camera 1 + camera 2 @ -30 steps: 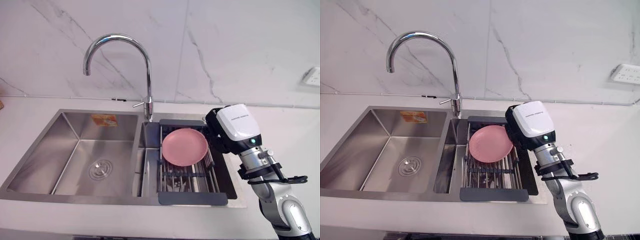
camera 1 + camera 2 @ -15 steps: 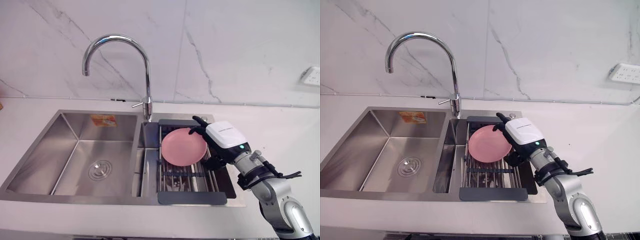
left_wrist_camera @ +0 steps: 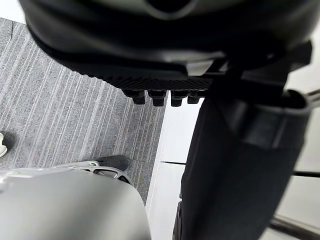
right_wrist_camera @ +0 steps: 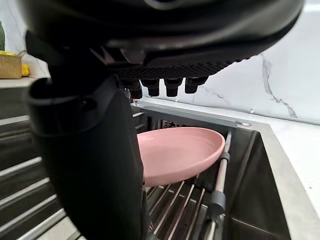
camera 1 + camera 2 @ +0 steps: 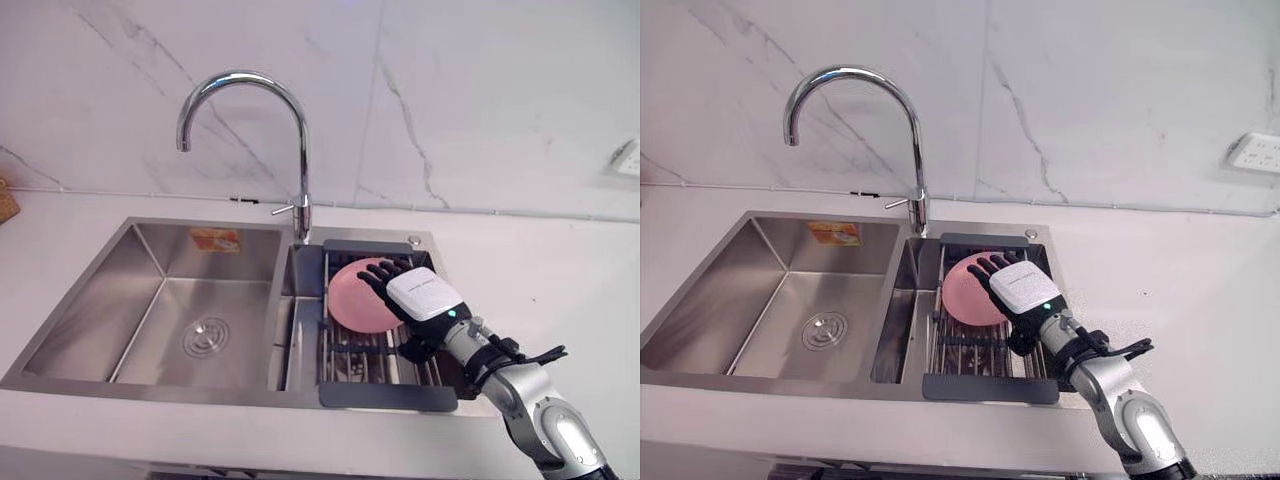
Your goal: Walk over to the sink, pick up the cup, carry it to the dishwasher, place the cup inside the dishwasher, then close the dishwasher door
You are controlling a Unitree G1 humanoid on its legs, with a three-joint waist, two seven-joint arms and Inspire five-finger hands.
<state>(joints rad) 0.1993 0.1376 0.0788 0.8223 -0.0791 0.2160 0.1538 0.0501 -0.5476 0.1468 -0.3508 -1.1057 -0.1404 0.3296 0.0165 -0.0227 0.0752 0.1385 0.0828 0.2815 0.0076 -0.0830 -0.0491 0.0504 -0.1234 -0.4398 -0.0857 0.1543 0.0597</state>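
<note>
Well, right hand (image 5: 425, 297) is unclenched, splayed over the plate (image 5: 350, 300) on the rack (image 5: 385, 396). No cup here. The shallow rim could slip from a pinch.

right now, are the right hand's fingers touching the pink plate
Apart. The right wrist view shows the right hand with its fingers above the pink plate, the sink's back edge visible between. The thumb's contact is hidden.

No words or numbers are legible. A small orange and yellow rectangular sticker (image 5: 217, 239) sits on the back wall of the large left basin of the stainless steel sink (image 5: 100, 300); its print is too small to make out.
</note>
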